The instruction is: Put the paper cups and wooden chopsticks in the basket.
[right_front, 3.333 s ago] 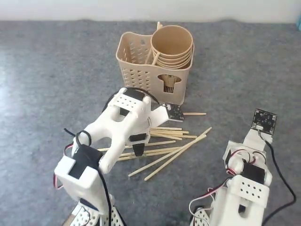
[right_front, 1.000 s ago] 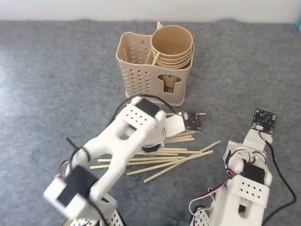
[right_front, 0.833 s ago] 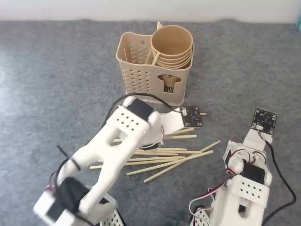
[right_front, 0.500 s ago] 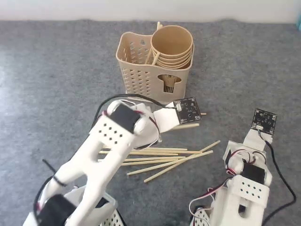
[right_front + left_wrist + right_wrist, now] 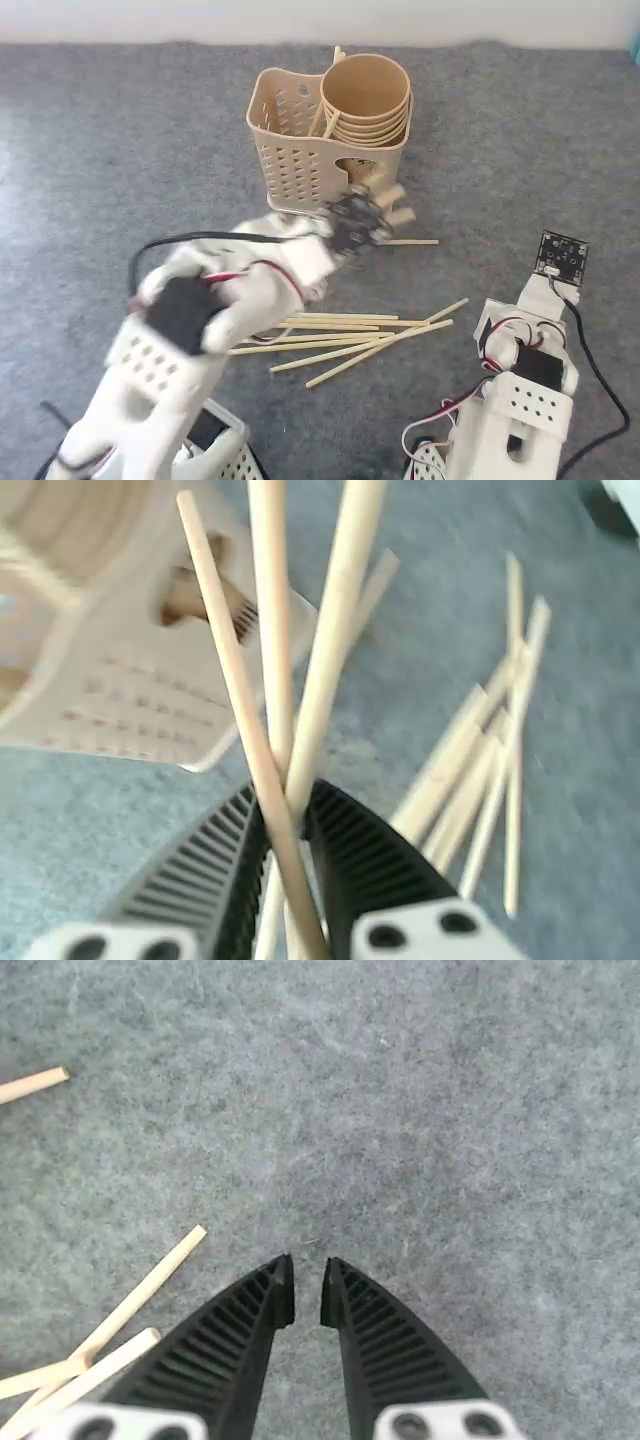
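Observation:
Several paper cups [image 5: 366, 95] sit stacked in the right half of the beige perforated basket [image 5: 290, 150], with a chopstick tip behind them. My left gripper [image 5: 355, 225] hangs just in front of the basket, shut on a few wooden chopsticks [image 5: 390, 200]. In the left wrist view that held bundle [image 5: 270, 660] fans out from between the fingers [image 5: 345, 840] toward the basket [image 5: 110, 680]. More chopsticks [image 5: 340, 335] lie scattered on the carpet below. My right gripper [image 5: 303, 1295] is nearly shut over bare carpet, holding nothing.
A single chopstick [image 5: 410, 242] lies near the basket's front right corner. The right arm [image 5: 530, 380] stands at the lower right, beside the ends of the loose chopsticks [image 5: 120, 1315]. Grey carpet covers the whole table.
The left arm has risen from the pile with a few chopsticks and swung them up toward the basket front. The pile on the carpet has shifted and thinned. The right arm has kept still.

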